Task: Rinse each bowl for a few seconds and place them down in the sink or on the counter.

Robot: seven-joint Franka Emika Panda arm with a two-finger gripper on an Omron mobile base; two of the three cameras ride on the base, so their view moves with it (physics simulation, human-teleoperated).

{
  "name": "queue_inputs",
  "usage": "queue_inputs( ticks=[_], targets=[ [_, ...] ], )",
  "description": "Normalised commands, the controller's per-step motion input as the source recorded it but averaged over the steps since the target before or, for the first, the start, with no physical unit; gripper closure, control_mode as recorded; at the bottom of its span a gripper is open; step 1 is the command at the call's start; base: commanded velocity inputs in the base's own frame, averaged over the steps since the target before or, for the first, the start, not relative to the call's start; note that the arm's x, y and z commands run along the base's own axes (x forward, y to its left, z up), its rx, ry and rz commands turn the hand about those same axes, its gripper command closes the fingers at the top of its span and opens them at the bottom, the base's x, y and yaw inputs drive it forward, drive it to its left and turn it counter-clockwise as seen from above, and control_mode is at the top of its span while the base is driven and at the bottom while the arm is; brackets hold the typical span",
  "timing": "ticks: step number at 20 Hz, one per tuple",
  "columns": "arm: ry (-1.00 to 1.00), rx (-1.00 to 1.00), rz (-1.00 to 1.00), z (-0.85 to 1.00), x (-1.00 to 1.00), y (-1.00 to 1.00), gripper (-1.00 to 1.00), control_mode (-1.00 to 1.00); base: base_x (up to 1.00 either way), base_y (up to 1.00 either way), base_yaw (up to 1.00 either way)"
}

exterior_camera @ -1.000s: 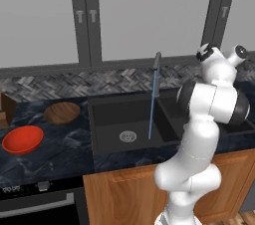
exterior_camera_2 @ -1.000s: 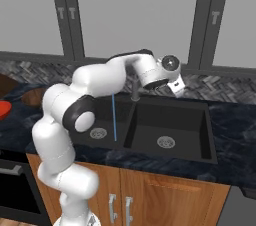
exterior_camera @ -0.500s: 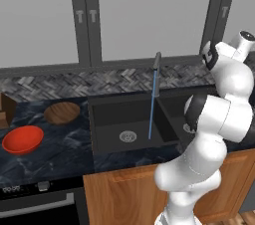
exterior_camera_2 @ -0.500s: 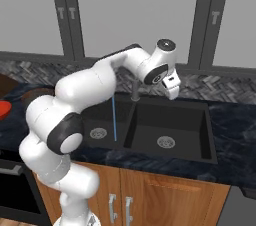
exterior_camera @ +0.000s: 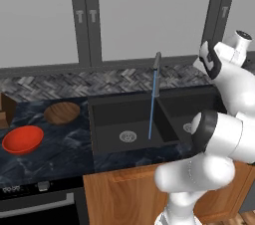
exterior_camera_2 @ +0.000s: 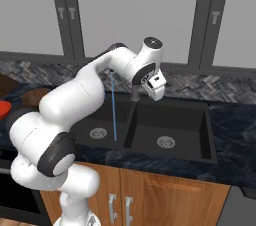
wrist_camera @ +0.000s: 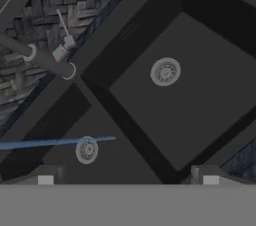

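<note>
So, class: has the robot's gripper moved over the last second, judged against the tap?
Yes. In the right base view the gripper has swung left toward the tap, from over the right basin to just beside it. Its jaws are open and empty.

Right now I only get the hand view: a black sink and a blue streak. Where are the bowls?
Observer: Both sit on the counter left of the sink, the red bowl near the front and the wooden bowl behind it, closer to the backsplash.
Operator: Is the robot holding either one?
Observer: No. Its jaws are open and empty, up over the sink, far from both bowls.
Operator: And that blue streak?
Observer: It is water falling straight down from the faucet into the left basin.
</note>
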Motion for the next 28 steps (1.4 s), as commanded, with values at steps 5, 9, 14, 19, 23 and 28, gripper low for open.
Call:
queue_inputs(
  ticks=[5, 9, 14, 19, 23, 28],
  targets=[
    [0.00, 0.00, 0.12, 0.03, -0.02, 0.78, -1.00, -1.00, 0.00, 0.00, 0.00],
    [0.03, 0.03, 0.12, 0.00, 0.03, 0.63, -1.00, -1.00, 0.00, 0.00, 0.00],
    [0.02, 0.03, 0.12, 0.00, 0.01, 0.64, -1.00, -1.00, 0.00, 0.00, 0.00],
    [0.00, 0.00, 0.12, 0.00, 0.00, 0.75, -1.00, -1.00, 0.00, 0.00, 0.00],
    [0.00, -0.01, 0.11, -0.02, 0.00, 0.81, -1.00, -1.00, 0.00, 0.00, 0.00],
    [0.00, -0.02, 0.08, -0.08, 0.03, 0.82, -1.00, -1.00, 0.00, 0.00, 0.00]
  ],
)
